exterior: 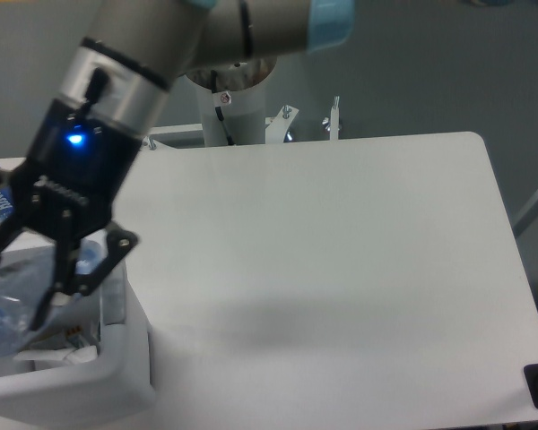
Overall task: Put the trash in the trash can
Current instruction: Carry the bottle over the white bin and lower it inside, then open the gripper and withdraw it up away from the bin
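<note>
Your gripper (22, 291) hangs over the open top of the white bin (117, 372) at the left front corner of the table (341, 269), its black fingers (94, 269) clamped on the clear bottle (9, 296), which sits between them above the bin's inside. You see the bottle only as a pale, blurred shape at the left edge of the picture, and its cap cannot be made out. A blue light (74, 139) glows on the gripper's black body. Down inside the bin, a small packet (67, 345) with a white label lies near the right wall. Behind the gripper at the far left, a sliver of a second bottle's blue-green label (0, 204) peeks out. The arm's base post (229, 107) stands beyond the table's far edge
</note>
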{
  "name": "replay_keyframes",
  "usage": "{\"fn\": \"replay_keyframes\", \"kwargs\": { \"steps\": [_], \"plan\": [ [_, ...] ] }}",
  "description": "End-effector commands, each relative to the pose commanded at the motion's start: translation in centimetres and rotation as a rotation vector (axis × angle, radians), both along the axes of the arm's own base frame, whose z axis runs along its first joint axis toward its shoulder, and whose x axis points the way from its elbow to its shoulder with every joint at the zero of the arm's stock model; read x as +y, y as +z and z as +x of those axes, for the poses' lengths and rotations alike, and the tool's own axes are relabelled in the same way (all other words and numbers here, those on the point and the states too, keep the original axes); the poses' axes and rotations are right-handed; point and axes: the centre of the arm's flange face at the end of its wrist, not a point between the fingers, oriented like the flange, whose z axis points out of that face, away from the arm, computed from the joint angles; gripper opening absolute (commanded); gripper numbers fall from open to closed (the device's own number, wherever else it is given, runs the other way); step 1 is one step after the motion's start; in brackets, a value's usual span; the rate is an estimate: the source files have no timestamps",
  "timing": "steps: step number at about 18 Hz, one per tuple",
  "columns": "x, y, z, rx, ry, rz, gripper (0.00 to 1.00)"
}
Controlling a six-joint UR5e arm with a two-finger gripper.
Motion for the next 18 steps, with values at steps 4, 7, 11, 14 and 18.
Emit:
{"fn": "replay_keyframes", "kwargs": {
  "steps": [4, 7, 11, 14, 18],
  "plan": [
    [1.2, -1.7, 0.7, -0.009, -0.021, -0.021, 0.60],
    [1.5, -2.3, 0.5, -0.013, -0.022, -0.028, 0.92],
    [1.5, -2.3, 0.5, -0.011, -0.022, -0.030, 1.00],
    [1.0, -1.9, 0.0, -0.009, -0.006, -0.029, 1.00],
    [-1.2, -2.9, -4.5, -0.021, 0.071, -0.052, 1.00]
  ]
}}
